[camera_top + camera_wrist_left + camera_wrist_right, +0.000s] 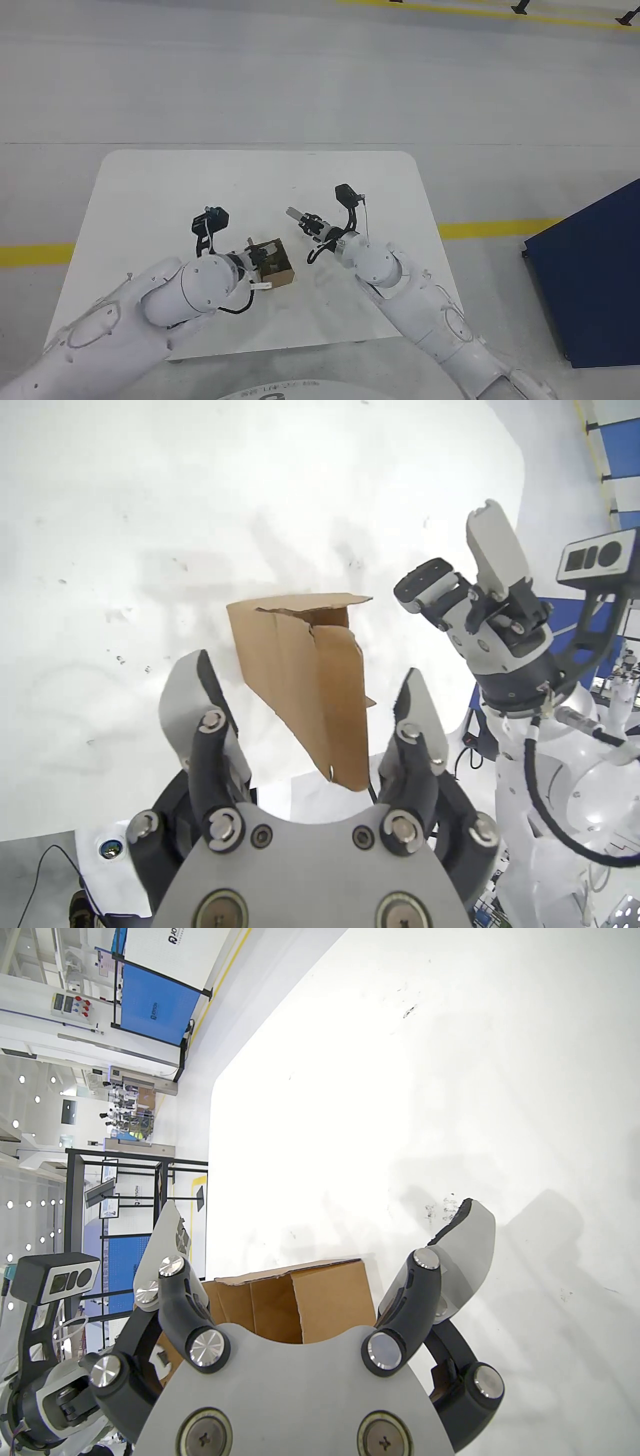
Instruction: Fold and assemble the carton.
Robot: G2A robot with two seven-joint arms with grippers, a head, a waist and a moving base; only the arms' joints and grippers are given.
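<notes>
Carton [276, 266], brown cardboard, partly erected, flaps unclosed, toward front edge of white table [150, 190]. Left gripper [306, 670]: fingers apart, carton between them, unclamped. Right gripper [320, 1215]: fingers apart, near carton, clear of it.

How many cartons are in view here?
1. The carton is over the table, between the open jaws of the left gripper; the right gripper is close beside it. The arms cover some tabletop, so more could be hidden.

Carton [275, 264] on table [250, 190], between left pincer's open fingers.
</notes>
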